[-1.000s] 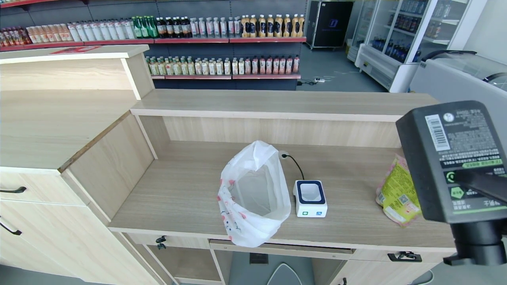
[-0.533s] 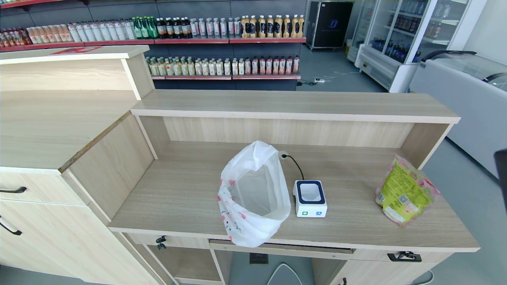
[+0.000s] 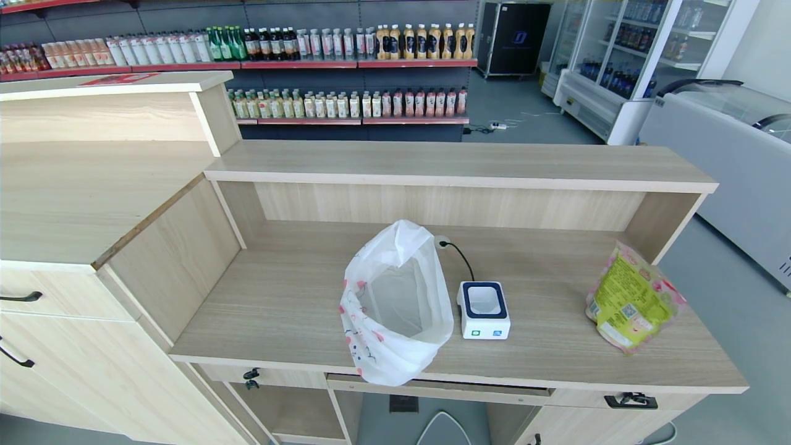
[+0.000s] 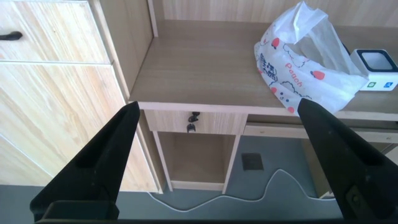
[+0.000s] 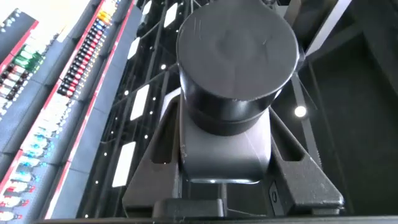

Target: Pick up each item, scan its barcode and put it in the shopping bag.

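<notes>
Black bottle (image 5: 235,62) clenched in the right fingers (image 5: 303,183), likely for scanning.
The bag (image 3: 364,334) gapes just beside the scanner (image 3: 484,309) for easy dropping; left fingers (image 4: 102,162) released, empty.

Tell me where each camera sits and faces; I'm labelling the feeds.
Head view: high up, looking down at the counter with shopping bag, scanner and snack packet.
Left wrist view: low before the counter, facing it; open left gripper in the foreground.
Right wrist view: tilted up at the ceiling; right gripper shut on a black bottle.
Shared: shopping bag and scanner, in head and left wrist views.
</notes>
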{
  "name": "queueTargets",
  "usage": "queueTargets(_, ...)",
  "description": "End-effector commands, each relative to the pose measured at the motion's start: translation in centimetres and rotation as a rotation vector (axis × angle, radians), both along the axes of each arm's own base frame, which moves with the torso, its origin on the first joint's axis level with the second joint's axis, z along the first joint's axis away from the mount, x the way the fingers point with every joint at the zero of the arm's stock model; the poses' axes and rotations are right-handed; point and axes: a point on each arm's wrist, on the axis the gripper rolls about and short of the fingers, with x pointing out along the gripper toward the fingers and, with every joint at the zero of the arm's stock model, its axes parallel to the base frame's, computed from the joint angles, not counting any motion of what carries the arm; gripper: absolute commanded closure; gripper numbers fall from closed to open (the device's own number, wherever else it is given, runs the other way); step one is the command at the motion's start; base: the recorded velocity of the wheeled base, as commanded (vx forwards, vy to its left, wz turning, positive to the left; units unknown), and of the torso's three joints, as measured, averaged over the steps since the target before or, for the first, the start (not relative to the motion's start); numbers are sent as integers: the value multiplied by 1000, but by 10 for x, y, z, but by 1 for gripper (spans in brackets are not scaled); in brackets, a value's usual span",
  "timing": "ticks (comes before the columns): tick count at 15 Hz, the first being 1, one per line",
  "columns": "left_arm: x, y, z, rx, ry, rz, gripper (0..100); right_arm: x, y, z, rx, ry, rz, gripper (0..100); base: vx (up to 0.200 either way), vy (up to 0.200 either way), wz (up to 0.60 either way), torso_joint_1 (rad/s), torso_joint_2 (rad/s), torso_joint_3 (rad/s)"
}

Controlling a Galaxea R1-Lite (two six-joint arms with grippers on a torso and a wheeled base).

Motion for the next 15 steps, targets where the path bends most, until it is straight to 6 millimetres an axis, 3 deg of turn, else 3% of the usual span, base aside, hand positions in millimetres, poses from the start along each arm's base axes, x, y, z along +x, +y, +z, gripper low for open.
queueTargets(1, 0, 0, 0, 0, 1, 0, 0, -1, -1, -1, -4, 6, 0, 100, 0, 0, 0, 0, 0, 0)
queueTargets(15, 0, 0, 0, 0, 1, 0, 0, -8, -5, -5, -14, 22, -6, 100, 0, 0, 0, 0, 0, 0)
